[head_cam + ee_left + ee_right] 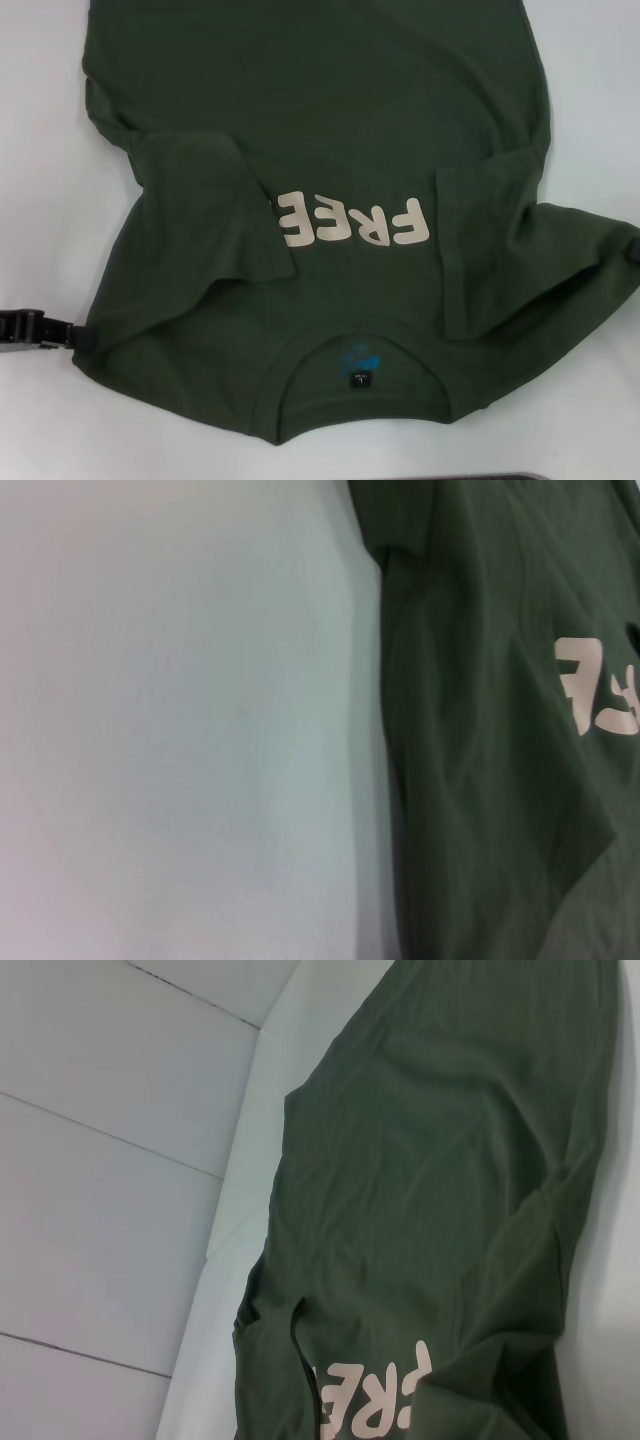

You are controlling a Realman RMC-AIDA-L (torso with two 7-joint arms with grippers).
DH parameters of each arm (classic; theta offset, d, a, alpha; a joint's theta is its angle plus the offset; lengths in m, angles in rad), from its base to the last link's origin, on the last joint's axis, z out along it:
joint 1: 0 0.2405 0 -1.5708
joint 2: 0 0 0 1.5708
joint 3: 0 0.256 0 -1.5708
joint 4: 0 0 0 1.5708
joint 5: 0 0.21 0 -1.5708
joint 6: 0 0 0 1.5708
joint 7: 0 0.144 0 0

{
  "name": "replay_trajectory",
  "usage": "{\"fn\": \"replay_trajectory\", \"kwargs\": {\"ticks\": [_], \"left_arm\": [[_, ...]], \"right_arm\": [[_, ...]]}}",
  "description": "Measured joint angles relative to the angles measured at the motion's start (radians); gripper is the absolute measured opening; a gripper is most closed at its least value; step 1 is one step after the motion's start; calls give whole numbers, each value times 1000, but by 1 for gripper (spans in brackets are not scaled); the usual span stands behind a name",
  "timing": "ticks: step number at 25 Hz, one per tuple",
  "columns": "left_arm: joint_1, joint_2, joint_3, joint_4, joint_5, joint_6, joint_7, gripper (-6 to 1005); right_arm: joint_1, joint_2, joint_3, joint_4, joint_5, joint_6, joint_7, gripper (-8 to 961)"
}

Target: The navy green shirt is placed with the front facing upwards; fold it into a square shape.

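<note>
The navy green shirt (330, 110) lies front up on the white table (50, 200), collar (360, 425) and black neck tag (360, 372) towards me. Both sleeves are turned inward over the chest, the left one (205, 215) hiding the end of the cream lettering (355, 220). My left gripper (72, 335) sits at the shirt's left shoulder edge, touching the cloth. Only a dark tip of my right gripper (633, 255) shows, at the right shoulder edge. The left wrist view shows the shirt's side (480, 780); the right wrist view shows its body (450, 1160).
Bare white table (180, 730) lies to the left of the shirt. In the right wrist view the table edge (235, 1200) borders a pale tiled surface (100, 1160). A dark strip (520, 477) runs along the near edge of the head view.
</note>
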Motion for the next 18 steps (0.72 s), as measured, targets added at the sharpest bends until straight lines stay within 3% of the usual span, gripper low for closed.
{"fn": "replay_trajectory", "kwargs": {"ticks": [3, 6, 14, 18], "left_arm": [[-4, 2, -1, 0, 0, 17, -2, 190], [-8, 2, 2, 2, 0, 34, -3, 14], [-12, 14, -7, 9, -5, 83, -1, 14], [-13, 25, -51, 18, -17, 110, 10, 14]], "right_arm": [[0, 0, 1, 0, 0, 0, 0, 9], [0, 0, 2, 0, 0, 0, 0, 8], [-3, 0, 2, 0, 0, -1, -4, 7], [-17, 5, 3, 0, 0, -2, -24, 8]]}}
